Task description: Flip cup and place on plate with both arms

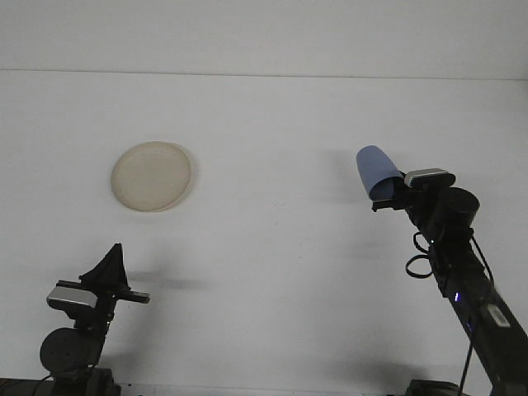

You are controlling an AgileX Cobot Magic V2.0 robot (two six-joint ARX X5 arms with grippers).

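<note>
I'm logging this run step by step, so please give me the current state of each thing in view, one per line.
blue cup: held in the right gripper, lifted off the table, tilted, closed end up and to the left.
plate: flat on the table at left, nothing on it.
right gripper: shut on the blue cup near its rim.
left gripper: low at the near left, holding nothing; it is closed.
table: white, bearing only the plate.

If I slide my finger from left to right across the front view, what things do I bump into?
Left gripper low down → round beige plate → blue cup, tilted → right gripper holding the cup's lower end, its black arm running down to the right.
</note>
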